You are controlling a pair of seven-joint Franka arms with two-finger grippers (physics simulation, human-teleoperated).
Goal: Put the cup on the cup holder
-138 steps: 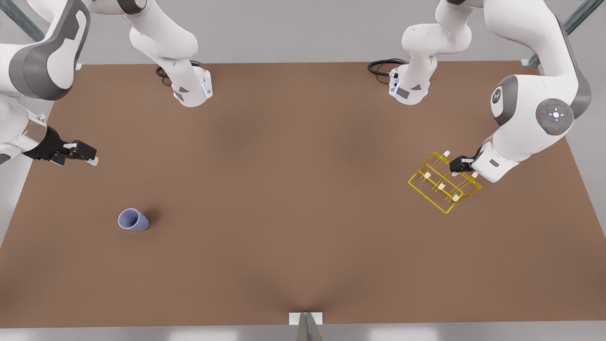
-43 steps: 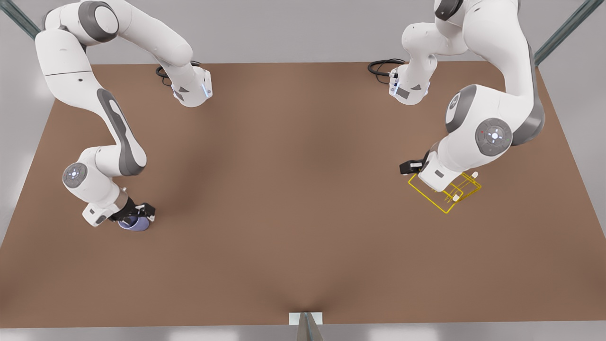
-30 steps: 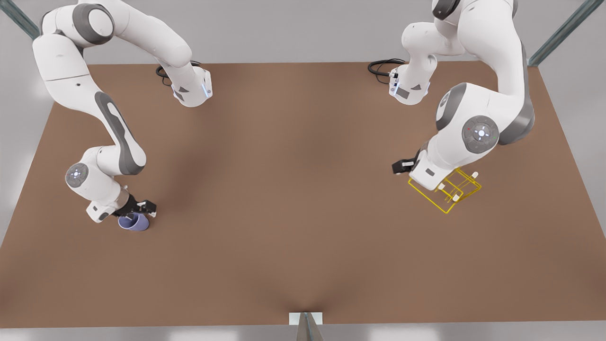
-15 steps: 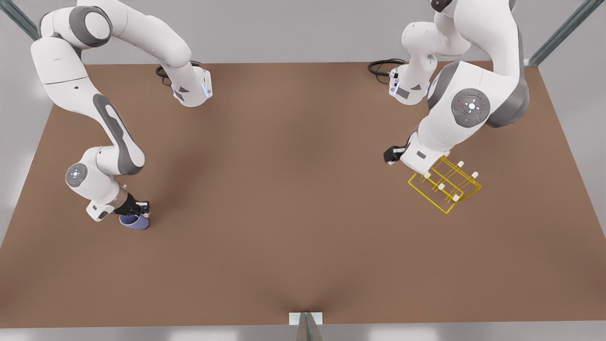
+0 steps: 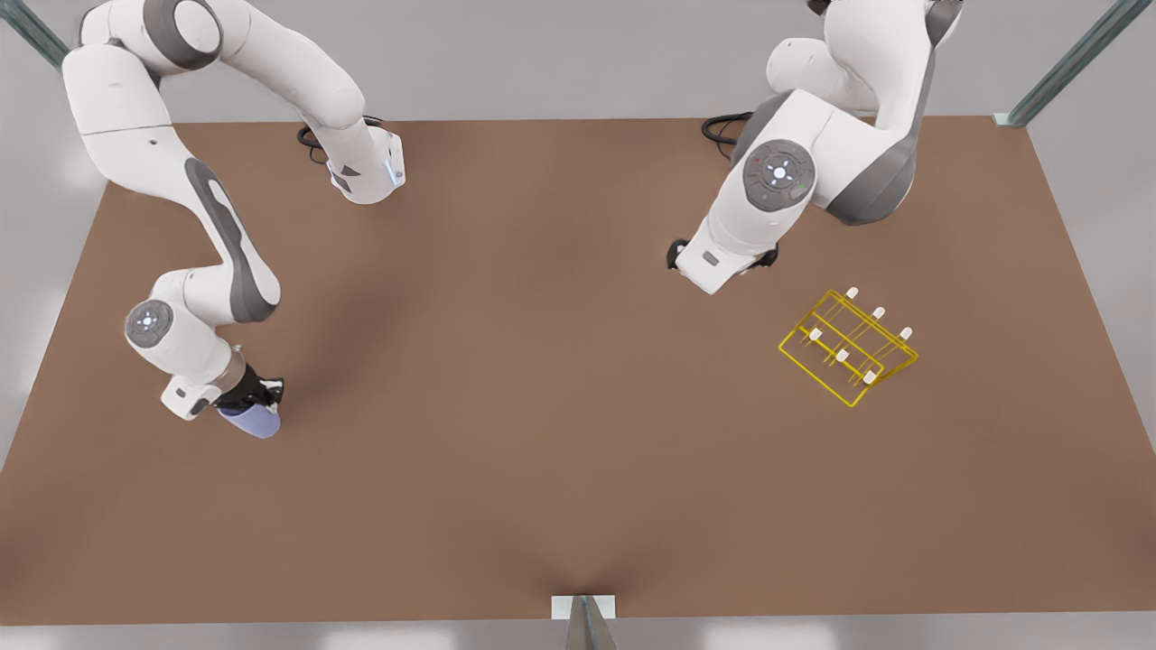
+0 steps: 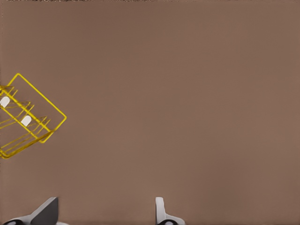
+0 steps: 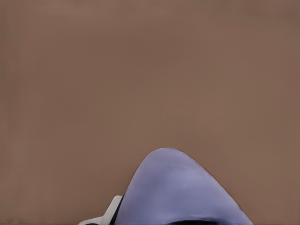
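The lavender-blue cup [image 5: 252, 422] is at the front view's left, tilted so its side shows, and my right gripper [image 5: 256, 397] is shut on it. In the right wrist view the cup [image 7: 183, 192] bulges out close to the camera, with one white finger [image 7: 108, 214] against its side. The yellow wire cup holder [image 5: 849, 348] with white-capped pegs stands on the table at the front view's right. My left gripper [image 5: 675, 255] hangs open behind and to the left of it, apart from it. Its fingertips stand wide apart in the left wrist view, where the cup holder [image 6: 28, 117] lies off to one side.
The brown table [image 5: 542, 379] stretches bare between the cup and the cup holder. The two arm bases [image 5: 366, 176] stand at the back edge with black cables. A small metal bracket [image 5: 583, 607] sits at the front edge.
My right gripper closed on the cup and tipped it. The left arm drew back from over the cup holder toward the table's middle and rear.
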